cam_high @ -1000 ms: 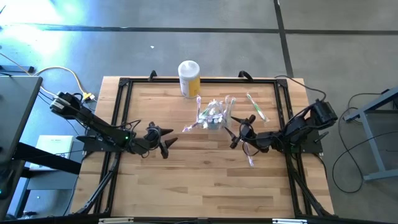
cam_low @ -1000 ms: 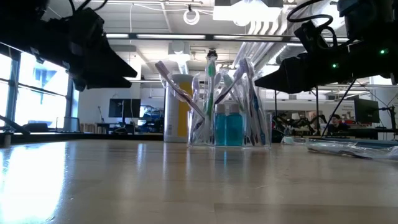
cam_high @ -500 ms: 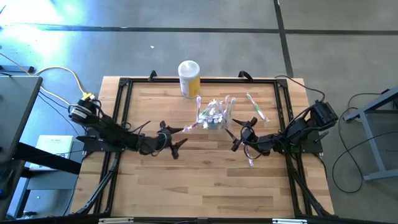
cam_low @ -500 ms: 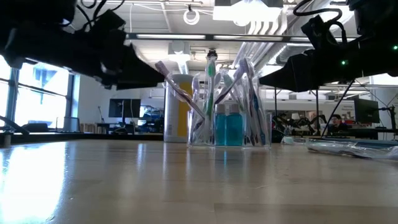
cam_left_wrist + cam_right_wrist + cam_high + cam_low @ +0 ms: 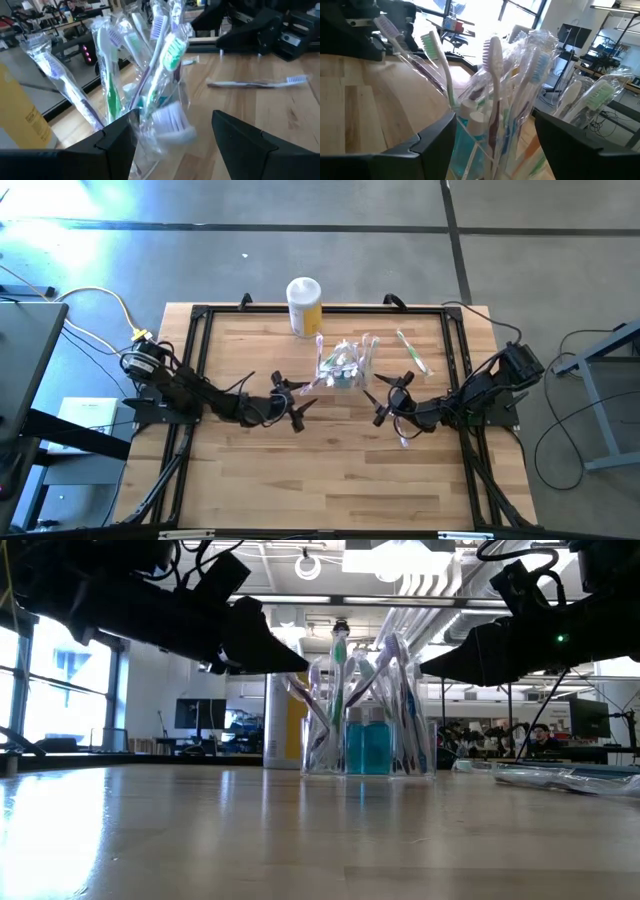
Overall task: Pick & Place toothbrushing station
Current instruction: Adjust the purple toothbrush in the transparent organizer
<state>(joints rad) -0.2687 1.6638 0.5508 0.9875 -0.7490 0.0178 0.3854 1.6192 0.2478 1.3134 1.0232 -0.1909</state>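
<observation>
The toothbrushing station (image 5: 345, 366) is a small clear plastic holder that stands on its base at the table's middle. Several wrapped toothbrushes stick out of it, and something blue (image 5: 366, 748) sits inside. My left gripper (image 5: 294, 398) is level and open just left of it. One leaning brush (image 5: 306, 384) reaches toward its far finger, and I cannot tell if they touch. In the left wrist view the station (image 5: 145, 85) stands just ahead of my left gripper (image 5: 175, 145). My right gripper (image 5: 388, 396) waits open to the station's right, with the station (image 5: 495, 115) ahead of its fingers.
A yellow canister with a white lid (image 5: 304, 305) stands at the far edge behind the station. A wrapped green toothbrush (image 5: 412, 352) lies at the far right. A loose toothbrush (image 5: 403, 435) lies under my right gripper. Black rails (image 5: 190, 360) frame the table.
My left gripper has gone toward the table's right edge, up close to the station, and has rolled about its own axis while staying open. The station and the right gripper have stayed where they were.
</observation>
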